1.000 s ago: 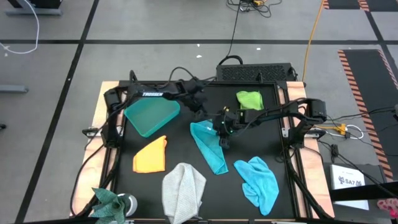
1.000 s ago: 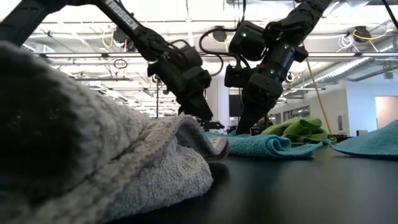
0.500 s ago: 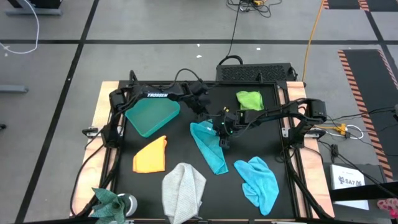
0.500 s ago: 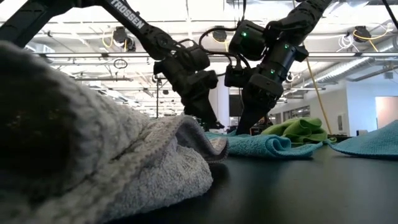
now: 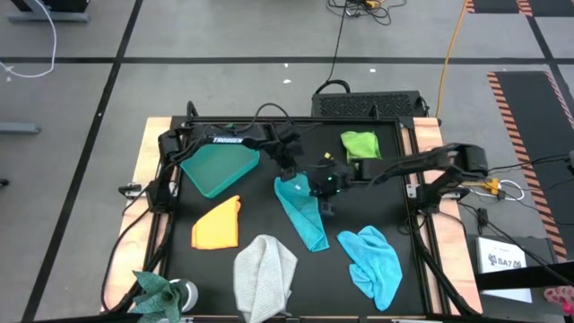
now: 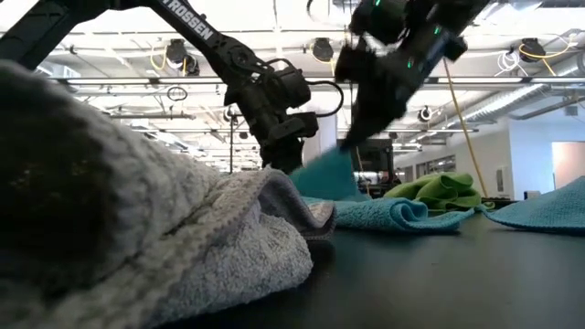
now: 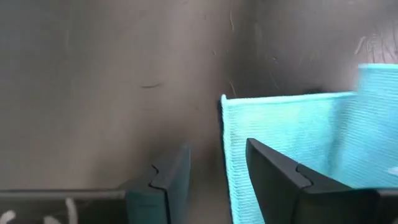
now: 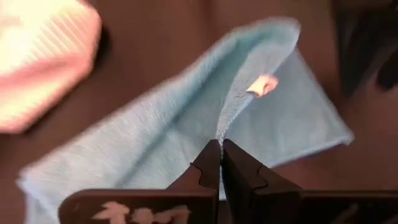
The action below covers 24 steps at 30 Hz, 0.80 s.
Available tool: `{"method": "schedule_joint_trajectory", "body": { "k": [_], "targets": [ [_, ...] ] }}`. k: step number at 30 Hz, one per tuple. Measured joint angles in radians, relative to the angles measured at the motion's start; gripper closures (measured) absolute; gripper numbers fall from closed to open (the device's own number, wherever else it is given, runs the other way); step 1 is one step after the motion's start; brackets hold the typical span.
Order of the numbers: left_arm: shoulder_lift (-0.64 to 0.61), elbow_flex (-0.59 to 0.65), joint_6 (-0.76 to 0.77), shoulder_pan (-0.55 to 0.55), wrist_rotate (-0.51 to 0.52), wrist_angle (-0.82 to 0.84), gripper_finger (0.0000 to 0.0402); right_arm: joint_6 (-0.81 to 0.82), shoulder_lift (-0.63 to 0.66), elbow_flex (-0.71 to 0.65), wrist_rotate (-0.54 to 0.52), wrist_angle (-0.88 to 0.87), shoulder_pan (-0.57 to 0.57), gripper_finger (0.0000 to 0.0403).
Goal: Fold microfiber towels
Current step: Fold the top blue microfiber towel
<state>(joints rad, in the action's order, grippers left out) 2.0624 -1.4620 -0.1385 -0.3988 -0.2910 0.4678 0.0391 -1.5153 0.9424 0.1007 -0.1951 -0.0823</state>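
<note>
Since the earlier frame, the left gripper has come down to the teal towel and opened wider, and its jaws stand spread just beside the cloth's upper edge, while the right gripper has lifted a fold of it, jaws pinching the hem. Left to right on the black counter lie the orange-yellow towel, grey towel, teal towel at centre, lime green towel and light blue towel. Light and limp, the cloth will likely droop; corners or hems look best for gripping.
</note>
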Motion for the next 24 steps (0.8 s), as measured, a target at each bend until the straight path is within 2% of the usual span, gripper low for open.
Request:
{"method": "schedule_joint_trajectory", "body": {
  "k": [6,12,16,21,24],
  "targets": [
    [0.000,0.000,0.001,0.000,0.003,0.002,0.0259,0.014,0.202,0.000,0.001,-0.082,0.013,0.0403],
    [0.000,0.000,0.002,0.000,-0.028,0.007,0.0261,0.175,0.366,0.000,0.004,-0.333,0.020,0.0403],
    [0.000,0.001,0.012,0.002,-0.049,0.008,0.0261,0.279,0.399,0.000,0.036,-0.454,0.055,0.0403],
    [0.000,0.001,0.016,0.002,-0.075,0.002,0.0261,0.346,0.381,0.000,0.082,-0.482,0.117,0.0403],
    [0.000,0.001,0.041,0.007,-0.096,0.003,0.0261,0.350,0.357,0.000,0.038,-0.481,0.144,0.0403]
  ]
}}
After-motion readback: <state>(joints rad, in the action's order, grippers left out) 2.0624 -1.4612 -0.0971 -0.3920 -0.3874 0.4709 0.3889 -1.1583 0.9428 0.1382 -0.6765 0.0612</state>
